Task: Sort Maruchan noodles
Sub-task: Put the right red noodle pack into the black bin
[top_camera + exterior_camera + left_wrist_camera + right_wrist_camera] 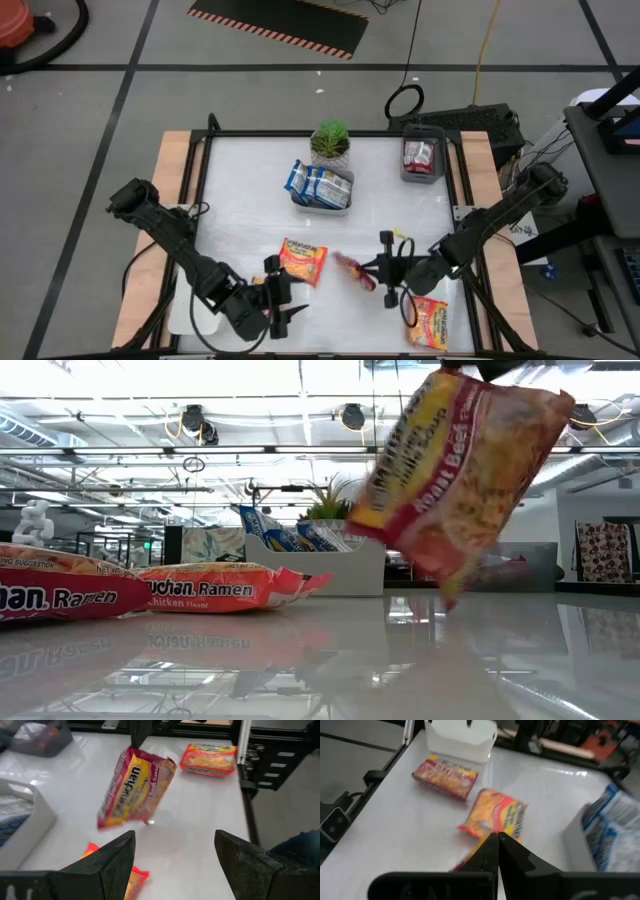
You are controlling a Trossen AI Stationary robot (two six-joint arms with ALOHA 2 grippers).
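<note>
High view: a glossy white tabletop (250,200) is ringed by grey floor. At lower centre, a pink-red packet (353,270), blurred, is pinched aloft by the right gripper (378,270). The left gripper (285,305) is spread.

The table (250,180) had a glossy white top framed by pale wooden edges. A white tray (322,190) of blue-white packets sat near its middle, touching a small potted plant (331,141) just behind it. A grey tray (422,160) stood well to the right of the white tray. In front of the white tray lay an orange packet (302,261); another packet (428,320) lay farther front-right.
</note>
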